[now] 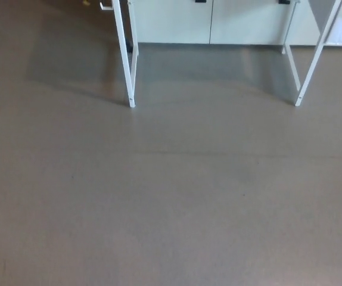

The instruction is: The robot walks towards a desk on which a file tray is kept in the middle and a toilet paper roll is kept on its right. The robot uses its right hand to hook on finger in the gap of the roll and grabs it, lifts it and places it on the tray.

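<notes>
Floor (pixel 171 202): bare grey-brown surface filling most of the head view
Desk legs (pixel 126 59): white frame, left pair and right pair (pixel 311 59), standing at the top (desktop out of frame)
Cabinets (pixel 213 21): pale doors behind the legs
Hands: neither shows, so finger state cannot be told
Roll and tray: not visible

Grey floor (pixel 171 196) w/ white desk legs (pixel 126 59).

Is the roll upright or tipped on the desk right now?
Cannot tell. The head view shows only the floor, two white desk legs and cabinets behind; the desktop, tray and roll are out of frame.
</notes>
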Robot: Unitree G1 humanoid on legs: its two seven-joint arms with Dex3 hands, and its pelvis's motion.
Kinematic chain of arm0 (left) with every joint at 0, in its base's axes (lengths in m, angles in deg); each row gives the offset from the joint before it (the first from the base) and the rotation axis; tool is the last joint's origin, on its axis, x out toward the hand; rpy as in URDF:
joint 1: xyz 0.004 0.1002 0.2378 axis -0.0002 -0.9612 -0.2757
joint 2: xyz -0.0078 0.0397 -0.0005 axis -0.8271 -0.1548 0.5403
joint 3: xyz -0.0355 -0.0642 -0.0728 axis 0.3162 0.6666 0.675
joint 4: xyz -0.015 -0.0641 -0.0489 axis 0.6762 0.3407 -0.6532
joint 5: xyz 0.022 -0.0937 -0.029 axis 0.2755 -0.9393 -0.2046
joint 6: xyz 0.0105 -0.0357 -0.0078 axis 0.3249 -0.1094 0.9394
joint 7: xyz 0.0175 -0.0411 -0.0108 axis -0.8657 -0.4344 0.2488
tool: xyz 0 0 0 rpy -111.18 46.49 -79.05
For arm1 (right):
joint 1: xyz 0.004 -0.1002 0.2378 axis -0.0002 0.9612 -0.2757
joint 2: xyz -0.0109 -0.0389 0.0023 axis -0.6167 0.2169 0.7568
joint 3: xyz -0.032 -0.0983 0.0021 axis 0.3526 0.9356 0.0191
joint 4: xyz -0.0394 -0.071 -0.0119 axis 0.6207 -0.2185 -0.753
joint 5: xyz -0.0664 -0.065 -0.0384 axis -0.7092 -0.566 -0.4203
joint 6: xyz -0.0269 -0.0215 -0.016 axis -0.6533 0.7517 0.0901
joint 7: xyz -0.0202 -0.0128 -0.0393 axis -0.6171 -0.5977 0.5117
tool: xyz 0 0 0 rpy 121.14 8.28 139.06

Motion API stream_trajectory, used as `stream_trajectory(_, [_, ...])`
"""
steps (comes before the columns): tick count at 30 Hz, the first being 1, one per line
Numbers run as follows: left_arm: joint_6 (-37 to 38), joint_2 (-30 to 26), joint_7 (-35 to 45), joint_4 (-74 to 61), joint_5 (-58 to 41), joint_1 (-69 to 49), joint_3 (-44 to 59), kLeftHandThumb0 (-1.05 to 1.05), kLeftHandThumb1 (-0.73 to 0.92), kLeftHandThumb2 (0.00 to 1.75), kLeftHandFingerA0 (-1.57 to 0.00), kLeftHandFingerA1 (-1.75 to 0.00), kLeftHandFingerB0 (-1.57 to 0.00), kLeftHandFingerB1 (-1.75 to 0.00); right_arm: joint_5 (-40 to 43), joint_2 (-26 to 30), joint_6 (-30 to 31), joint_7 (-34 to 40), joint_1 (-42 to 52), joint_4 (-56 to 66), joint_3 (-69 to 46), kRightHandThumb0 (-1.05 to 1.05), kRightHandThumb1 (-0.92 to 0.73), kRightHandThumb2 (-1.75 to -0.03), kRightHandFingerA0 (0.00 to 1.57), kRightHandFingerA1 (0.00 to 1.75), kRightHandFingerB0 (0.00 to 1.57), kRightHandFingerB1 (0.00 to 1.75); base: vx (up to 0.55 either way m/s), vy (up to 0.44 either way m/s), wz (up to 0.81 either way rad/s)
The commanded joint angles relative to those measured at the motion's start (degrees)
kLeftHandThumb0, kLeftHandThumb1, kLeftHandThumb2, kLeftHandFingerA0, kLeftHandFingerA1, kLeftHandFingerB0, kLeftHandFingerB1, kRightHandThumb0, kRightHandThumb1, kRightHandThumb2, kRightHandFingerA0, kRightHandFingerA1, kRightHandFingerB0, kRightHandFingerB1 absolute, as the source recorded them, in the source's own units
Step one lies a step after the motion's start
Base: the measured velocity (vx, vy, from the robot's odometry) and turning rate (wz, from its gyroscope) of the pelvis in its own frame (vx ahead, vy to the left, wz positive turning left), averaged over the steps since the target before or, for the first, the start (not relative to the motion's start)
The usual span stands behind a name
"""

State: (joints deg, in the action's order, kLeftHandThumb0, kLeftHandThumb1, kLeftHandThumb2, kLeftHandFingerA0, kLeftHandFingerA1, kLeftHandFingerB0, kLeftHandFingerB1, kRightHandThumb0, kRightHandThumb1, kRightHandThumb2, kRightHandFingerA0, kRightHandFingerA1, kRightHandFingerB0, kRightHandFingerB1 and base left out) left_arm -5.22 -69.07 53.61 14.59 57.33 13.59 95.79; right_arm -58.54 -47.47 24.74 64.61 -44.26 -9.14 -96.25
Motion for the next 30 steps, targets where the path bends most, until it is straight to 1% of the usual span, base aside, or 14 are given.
stream_trajectory(1, [2.13,-1.1,0.68,1.44,-0.78,0.86,0.51,-0.74,0.56,0.93,-0.1,-0.65,-0.21,-0.6,0.6,0.61,-0.18,0.19,0.21,-0.12,0.02,-0.65,-0.46,-0.86,0.0,0.41,0.0,0.21,0.22,0.056,-0.16])
stream_trajectory(5, [1.23,-0.97,1.1,0.86,-1.37,0.88,1.0,-0.71,0.58,0.92,-0.08,-0.62,-0.18,-0.57,0.61,0.61,-0.16,0.2,0.24,-0.08,0.03,-0.65,-0.46,-0.86,0.0,0.41,0.0,0.21,0.31,0.161,0.01])
stream_trajectory(6, [1.79,-1.18,0.33,0.64,-0.19,0.68,0.13,-0.76,0.57,0.94,-0.16,-0.66,-0.24,-0.59,0.62,0.61,-0.16,0.2,0.23,-0.09,0.03,-0.65,-0.46,-0.86,0.0,0.41,0.0,0.21,0.34,0.219,-0.38])
stream_trajectory(7, [2.52,-1.56,-0.94,0.7,1.46,0.63,-1.13,-0.74,0.76,0.61,-0.1,-0.69,-0.26,-0.54,0.62,0.61,-0.17,0.2,0.22,-0.1,0.04,-0.65,-0.46,-0.86,0.0,0.41,0.0,0.21,0.34,0.215,0.01])
stream_trajectory(9, [2.17,-1.6,-0.59,0.39,1.0,0.48,-1.15,-0.74,0.76,0.61,-0.1,-0.69,-0.26,-0.54,0.62,0.61,-0.17,0.2,0.21,-0.12,0.04,-0.65,-0.46,-0.86,0.0,0.41,0.0,0.21,0.25,0.067,0.11])
stream_trajectory(10, [1.48,-0.9,0.08,0.44,-0.34,1.16,-0.37,-0.73,0.58,0.93,-0.11,-0.63,-0.21,-0.57,0.56,1.02,0.13,0.1,-0.72,-0.2,0.03,-0.65,-0.46,-0.86,0.0,0.41,0.0,0.21,0.21,0.001,0.06])
stream_trajectory(12, [1.2,-1.11,-0.56,1.96,0.23,2.22,-0.77,-0.78,0.56,0.97,-0.1,-0.65,-0.25,-0.61,0.55,1.04,0.17,0.1,-0.87,-0.21,0.04,-0.65,-0.46,-0.86,0.0,0.41,0.0,0.21,0.24,-0.045,0.1])
stream_trajectory(20, [-1.75,-0.59,-1.58,-1.02,-0.05,1.81,-1.28,-0.74,0.58,0.97,-0.08,-0.6,-0.2,-0.56,0.51,1.34,0.38,0.01,-1.63,-0.16,0.07,-0.65,-0.46,-0.86,0.0,0.41,0.0,0.21,0.24,-0.196,0.04])
stream_trajectory(21, [-1.63,-0.62,-1.53,-1.21,0.09,1.74,-1.44,-0.74,0.77,0.61,-0.07,-0.65,-0.24,-0.5,0.49,1.34,0.43,0.01,-1.76,-0.18,0.11,-0.65,-0.46,-0.86,0.0,0.41,0.0,0.21,0.37,-0.315,0.49])
stream_trajectory(22, [-1.2,-0.72,-1.15,-1.67,0.36,1.34,-1.75,-0.72,0.6,0.97,-0.07,-0.59,-0.18,-0.55,0.54,1.36,0.44,0.01,-1.78,-0.2,0.16,-0.65,-0.46,-0.86,0.0,0.41,0.0,0.21,0.36,-0.307,0.41])
stream_trajectory(27, [-1.38,-0.92,-1.97,-1.58,1.25,1.48,-2.67,-0.76,0.6,0.99,-0.1,-0.62,-0.2,-0.57,0.63,1.41,0.42,0.03,-1.83,-0.3,0.28,-0.65,-0.46,-0.86,0.0,0.41,0.0,0.21,0.25,-0.153,0.06])
stream_trajectory(28, [-0.58,-0.92,-2.04,0.61,1.04,2.53,-2.51,-0.81,0.77,0.63,-0.06,-0.77,-0.24,-0.6,0.64,1.41,0.42,0.03,-1.83,-0.3,0.29,-0.65,-0.46,-0.86,0.0,0.41,0.0,0.21,0.25,-0.056,-0.07])
stream_trajectory(29, [-0.11,-0.96,-1.55,0.54,0.84,2.36,-2.55,-0.79,0.58,1.0,-0.08,-0.65,-0.21,-0.61,0.65,1.41,0.42,0.03,-1.83,-0.3,0.29,-0.65,-0.46,-0.86,0.0,0.41,0.0,0.21,0.29,-0.024,-0.02])
stream_trajectory(30, [-0.77,-1.26,-1.19,0.34,0.42,2.97,-2.35,-0.78,0.77,0.64,-0.03,-0.73,-0.21,-0.58,0.81,1.15,0.44,0.13,-1.95,-0.34,0.19,-0.65,-0.46,-0.86,0.0,0.41,0.0,0.21,0.24,-0.005,-0.15])
